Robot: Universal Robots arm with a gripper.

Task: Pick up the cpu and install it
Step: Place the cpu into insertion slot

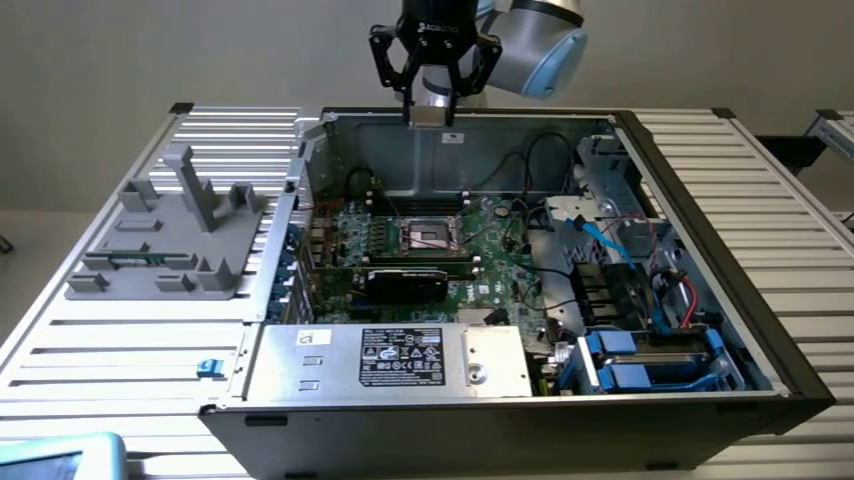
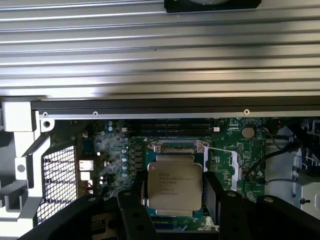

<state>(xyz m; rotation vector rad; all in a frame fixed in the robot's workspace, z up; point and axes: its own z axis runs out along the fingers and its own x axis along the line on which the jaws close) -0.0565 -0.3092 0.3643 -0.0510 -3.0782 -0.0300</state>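
Observation:
The cpu [image 2: 174, 184], a flat square chip with a silver-beige metal top and printed lettering, sits between my two black fingers [image 2: 213, 196], and my gripper [image 2: 174, 200] is shut on it by its edges. In the exterior view the gripper [image 1: 430, 112] hangs high above the back wall of the open computer case, the cpu [image 1: 431, 118] showing as a small pale piece at its tip. The dark square socket [image 1: 430, 236] with its metal frame lies on the green motherboard [image 1: 497, 262], well below and nearer the camera than the gripper.
A black card [image 1: 407, 283] stands in front of the socket. Cables and drive bays [image 1: 641, 350] crowd the case on the exterior view's right. The power supply [image 1: 400, 360] closes the near side. A grey fixture [image 1: 180, 235] stands on the slatted table at the exterior view's left.

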